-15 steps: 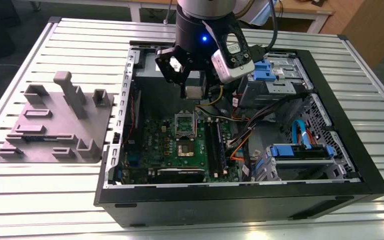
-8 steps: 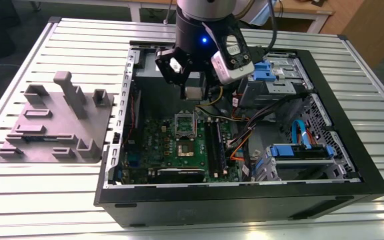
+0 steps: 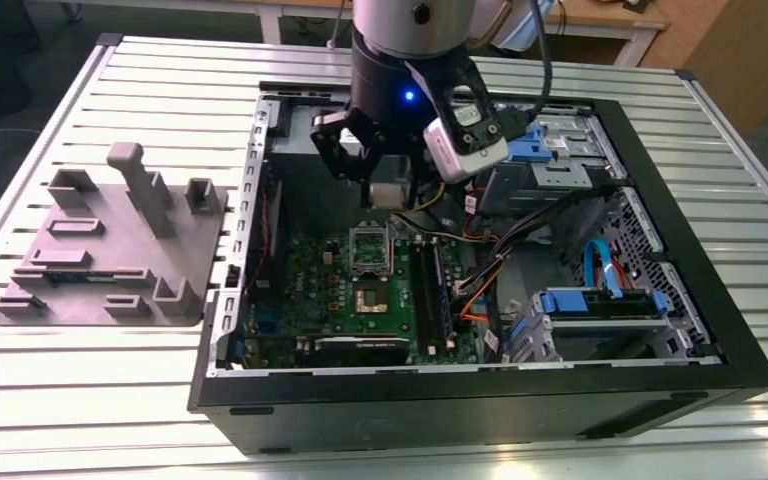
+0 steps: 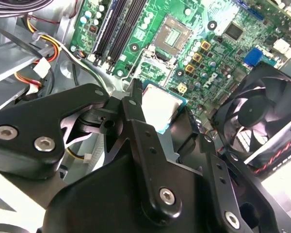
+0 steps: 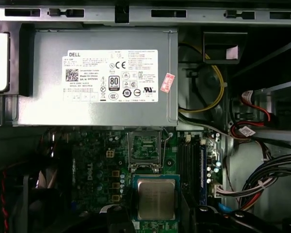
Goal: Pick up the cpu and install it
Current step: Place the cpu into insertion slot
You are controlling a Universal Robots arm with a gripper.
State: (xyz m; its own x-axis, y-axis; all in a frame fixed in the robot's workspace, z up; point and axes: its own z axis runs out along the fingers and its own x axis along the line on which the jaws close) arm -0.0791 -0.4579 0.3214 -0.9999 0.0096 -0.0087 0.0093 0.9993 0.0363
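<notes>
My gripper point(image 3: 384, 185) hangs inside the open computer case, shut on the cpu point(image 3: 388, 196), a small square chip with a silver-grey top. In both wrist views the cpu point(image 5: 156, 198) point(image 4: 160, 104) sits flat between the black fingers point(image 5: 114, 217), held clear above the green motherboard point(image 3: 317, 290). The open socket point(image 3: 373, 297) point(image 4: 177, 34) lies on the board below and a little ahead of the chip. Its metal hold-down frame point(image 5: 145, 148) stands raised beside it.
A large grey power supply box with a white label point(image 5: 97, 73) lies just beyond the socket. Memory strips point(image 3: 431, 290), loose cables point(image 3: 491, 265), a black fan point(image 4: 262, 111) and blue drive bays point(image 3: 598, 300) crowd the case. A grey parts fixture point(image 3: 117, 250) sits at the exterior view's left.
</notes>
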